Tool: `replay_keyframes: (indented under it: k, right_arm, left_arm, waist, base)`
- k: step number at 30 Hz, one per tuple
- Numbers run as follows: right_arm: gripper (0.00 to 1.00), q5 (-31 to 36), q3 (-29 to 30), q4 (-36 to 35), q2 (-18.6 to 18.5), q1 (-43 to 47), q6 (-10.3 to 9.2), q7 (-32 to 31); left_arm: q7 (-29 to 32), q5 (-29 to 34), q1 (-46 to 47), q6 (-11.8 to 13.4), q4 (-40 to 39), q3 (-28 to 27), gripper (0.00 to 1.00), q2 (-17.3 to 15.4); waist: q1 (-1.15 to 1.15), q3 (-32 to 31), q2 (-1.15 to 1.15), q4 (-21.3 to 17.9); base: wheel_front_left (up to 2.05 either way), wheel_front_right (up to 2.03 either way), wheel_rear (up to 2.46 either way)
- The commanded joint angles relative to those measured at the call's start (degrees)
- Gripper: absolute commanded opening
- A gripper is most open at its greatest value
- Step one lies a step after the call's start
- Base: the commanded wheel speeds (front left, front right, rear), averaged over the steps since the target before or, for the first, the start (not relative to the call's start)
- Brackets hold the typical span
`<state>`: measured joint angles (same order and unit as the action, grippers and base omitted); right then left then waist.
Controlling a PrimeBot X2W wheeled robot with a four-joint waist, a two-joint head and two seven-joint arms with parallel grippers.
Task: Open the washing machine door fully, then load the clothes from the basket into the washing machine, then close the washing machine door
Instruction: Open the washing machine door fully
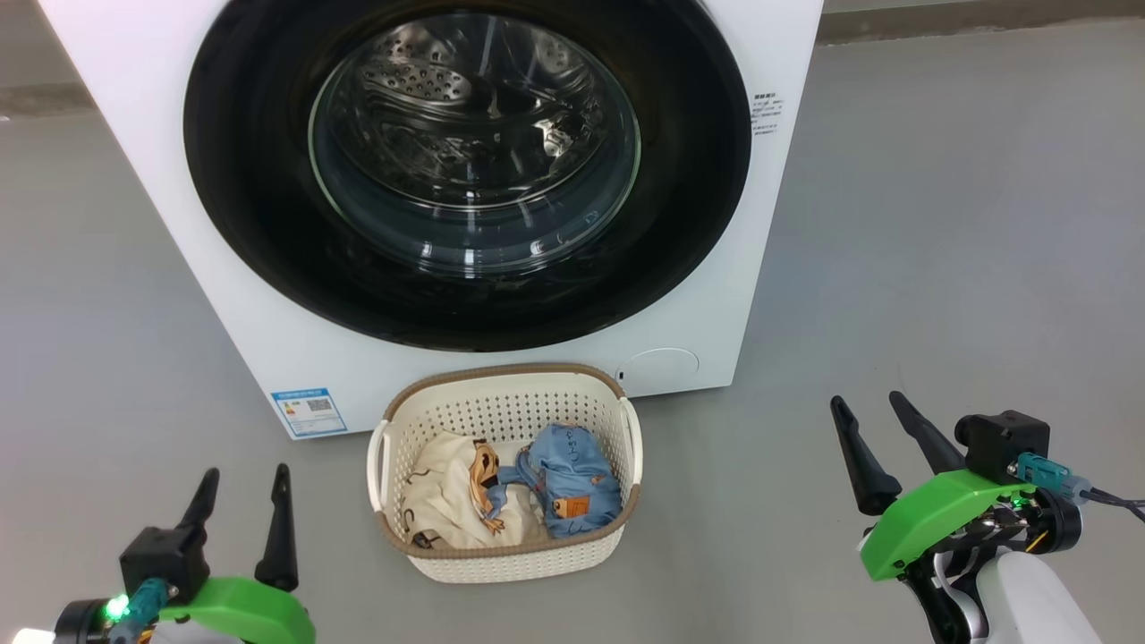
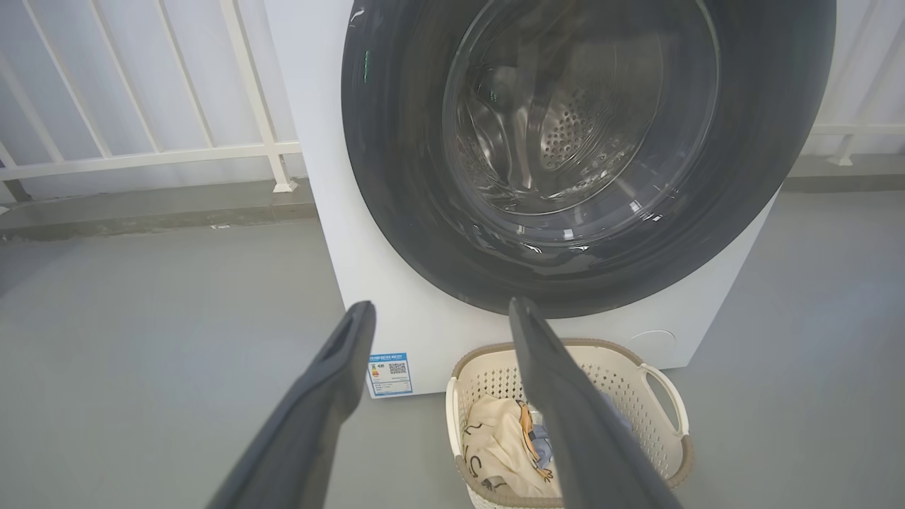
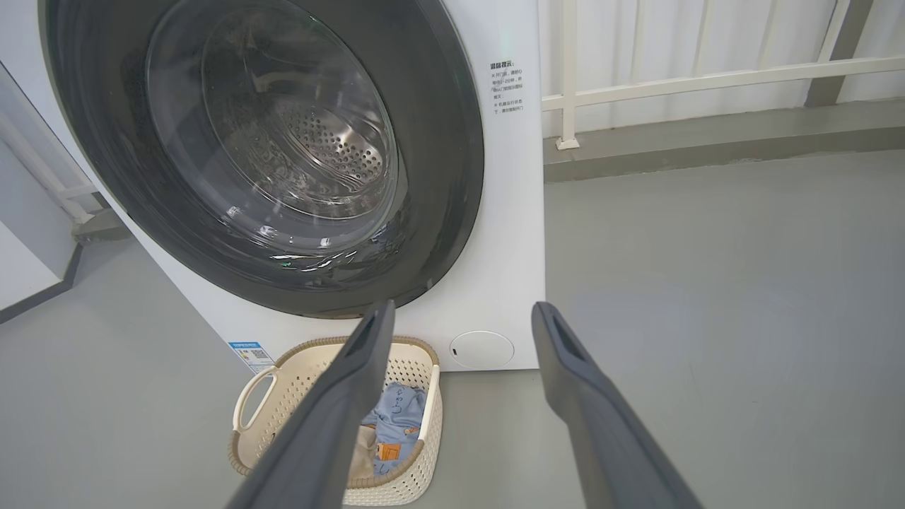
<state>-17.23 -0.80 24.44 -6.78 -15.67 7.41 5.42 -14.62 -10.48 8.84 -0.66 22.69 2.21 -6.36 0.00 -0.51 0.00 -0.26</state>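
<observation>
door (image 1: 250, 179) of washing machine (image 1: 707, 331) is sitting shut | basket (image 1: 510, 368) with clothes (image 1: 537, 487) is standing just below it on floor | left end effector (image 1: 246, 472) and right end effector (image 1: 866, 400) are hanging apart, empty | risk: grip may be slipping off the glossy door

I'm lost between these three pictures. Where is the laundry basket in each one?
Head view: basket at bottom centre, before the washer.
Left wrist view: basket at the bottom, right of centre.
Right wrist view: basket at the bottom, left of centre.
Shared landmark: the blue label on the washer, near the basket's left end in all three.
</observation>
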Motion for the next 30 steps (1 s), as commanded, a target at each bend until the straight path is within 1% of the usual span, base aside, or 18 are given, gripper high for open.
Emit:
replay_keyframes:
  k: [1, 7, 16, 18, 24, 30]
  right_arm:
    - [1.00, -0.1, -0.9, -1.6, 0.2, -2.1, 0.08, 0.7]
    - [1.00, -0.2, -0.8, -1.5, 0.1, -2.1, 0.08, 0.7]
    - [1.00, -0.4, -1.0, -1.6, -0.2, -2.3, 0.08, 0.7]
    - [1.00, -0.5, -0.9, -1.6, -0.2, -2.3, 0.08, 0.8]
    - [1.00, -1.0, -0.8, -1.5, -0.1, -2.4, 0.08, 1.1]
    - [1.00, -1.4, -0.8, -1.4, -0.2, -2.6, 0.08, 1.7]
  left_arm:
    - [-0.4, -0.1, 3.2, 0.5, -1.2, -1.7, 1.00, -1.6]
    - [-0.4, -0.4, 3.2, 0.7, -1.4, -1.5, 1.00, -1.6]
    - [-0.4, -0.9, 3.3, 1.0, -1.7, -1.5, 1.00, -1.5]
    - [-0.4, -1.7, 3.6, 0.7, -2.7, -2.0, 1.00, -1.2]
    - [-0.4, -0.8, 3.1, 1.1, -4.6, -2.5, 1.00, -1.2]
    - [-0.4, -0.5, 2.3, -0.4, -6.1, -2.3, 1.00, -0.9]
  waist:
    - [0.00, 0.1, 0.00, 0.0]
    - [0.00, 0.4, 0.00, 0.2]
    - [0.00, 1.0, 0.00, 0.3]
    - [0.00, 1.1, 0.00, 0.3]
    - [0.00, 1.2, 0.00, 0.4]
    - [0.00, 1.3, 0.00, 0.4]
  base:
    - [0.46, 0.46, -0.93]
    - [0.74, 0.74, -1.48]
    - [1.19, 1.19, -2.37]
    - [1.20, 1.20, -2.39]
    - [0.93, 0.93, -1.85]
    - [0.49, 0.49, -0.99]
